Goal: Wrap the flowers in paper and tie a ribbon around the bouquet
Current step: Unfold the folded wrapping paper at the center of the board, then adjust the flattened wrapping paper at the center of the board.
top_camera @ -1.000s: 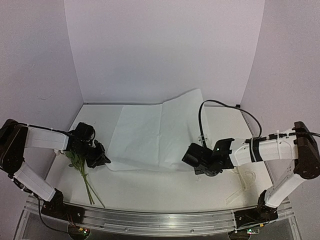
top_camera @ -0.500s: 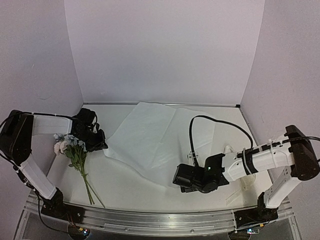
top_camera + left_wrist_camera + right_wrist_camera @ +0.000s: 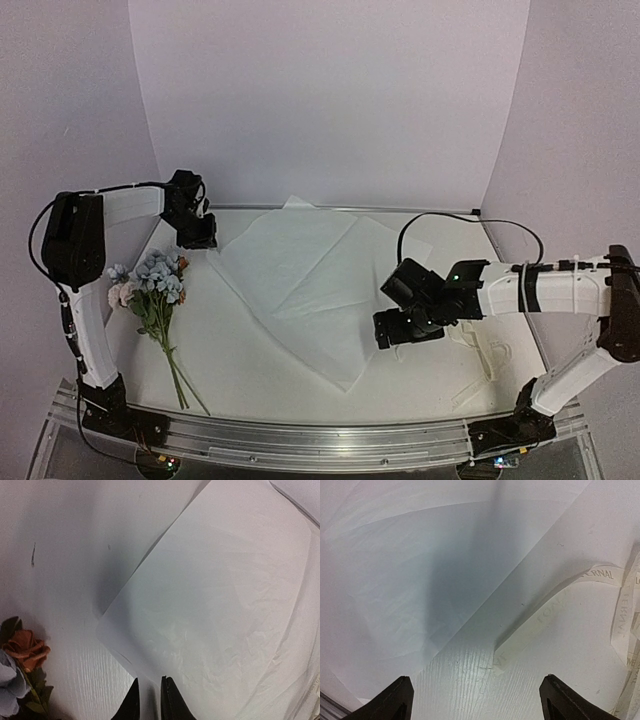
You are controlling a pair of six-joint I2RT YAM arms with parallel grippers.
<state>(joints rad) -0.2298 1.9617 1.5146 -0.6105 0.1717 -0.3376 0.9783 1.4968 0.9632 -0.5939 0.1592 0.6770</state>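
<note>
The white paper [image 3: 300, 285] lies flat on the table, turned like a diamond. Its left corner [image 3: 225, 605] runs between the fingers of my left gripper [image 3: 197, 238] at the back left. That gripper [image 3: 149, 681] has its jaws parted by a narrow gap, with the paper's edge in it. The flowers [image 3: 155, 290] lie left of the paper, stems toward me, and an orange bloom [image 3: 22, 650] shows beside my left fingers. My right gripper [image 3: 405, 330] hovers wide open by the paper's right edge [image 3: 420, 570]. Nothing is between its fingers [image 3: 475, 680]. The cream ribbon [image 3: 545, 612] lies just ahead of it.
The ribbon [image 3: 482, 352] trails in loose loops over the table's right side, near my right arm. White walls close in the back and both sides. The metal rail [image 3: 300, 440] with the arm bases runs along the near edge.
The left gripper carried the paper's corner to the back left and its jaws parted slightly. The right gripper opened, let go of the paper and drew back right. The sheet settled flat.
</note>
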